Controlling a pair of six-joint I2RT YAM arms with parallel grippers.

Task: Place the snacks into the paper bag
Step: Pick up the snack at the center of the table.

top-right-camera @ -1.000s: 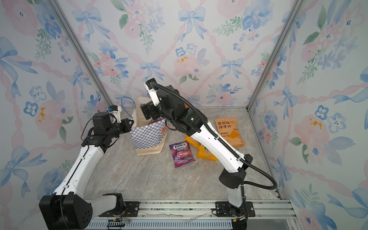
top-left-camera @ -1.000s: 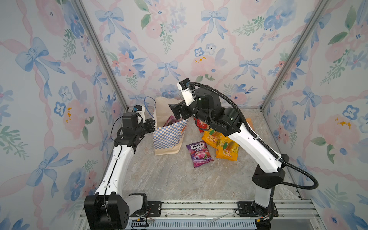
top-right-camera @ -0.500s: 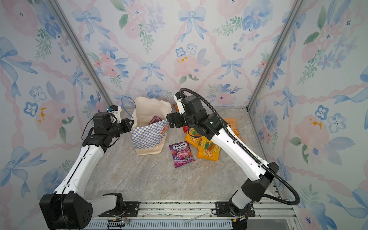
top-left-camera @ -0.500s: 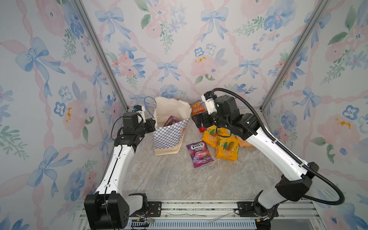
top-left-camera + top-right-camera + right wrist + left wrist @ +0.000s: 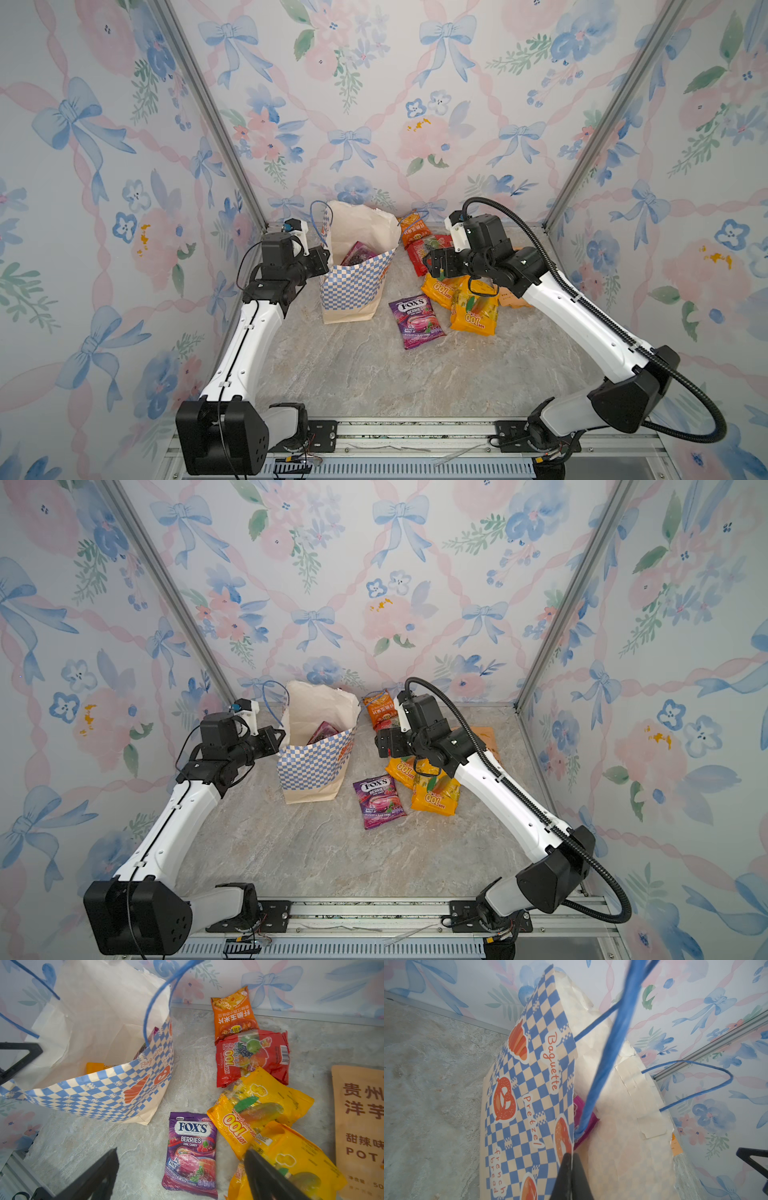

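The blue-and-white checkered paper bag (image 5: 353,286) (image 5: 311,766) stands open at the back left. My left gripper (image 5: 572,1159) (image 5: 322,259) is shut on the paper bag's (image 5: 533,1084) rim. A purple packet (image 5: 586,1124) and a yellow-orange one (image 5: 94,1067) lie inside. My right gripper (image 5: 180,1152) (image 5: 436,264) hangs open and holds nothing, above the snacks on the table. These are a purple Fox's packet (image 5: 191,1153) (image 5: 415,322), two yellow packets (image 5: 259,1101) (image 5: 295,1159), a red packet (image 5: 251,1057), an orange packet (image 5: 233,1014) and a tan kraft pouch (image 5: 361,1126).
Floral walls close in the marble table (image 5: 374,374) on three sides, with metal corner posts (image 5: 208,112). The bag's blue cord handles (image 5: 608,1049) stick up beside the left gripper. The right arm's black cable (image 5: 582,299) loops over the table's right side.
My right arm has swung away from above the bag's mouth to the right and now hangs over the snack pile, still open. The left gripper and the bag have stayed put.
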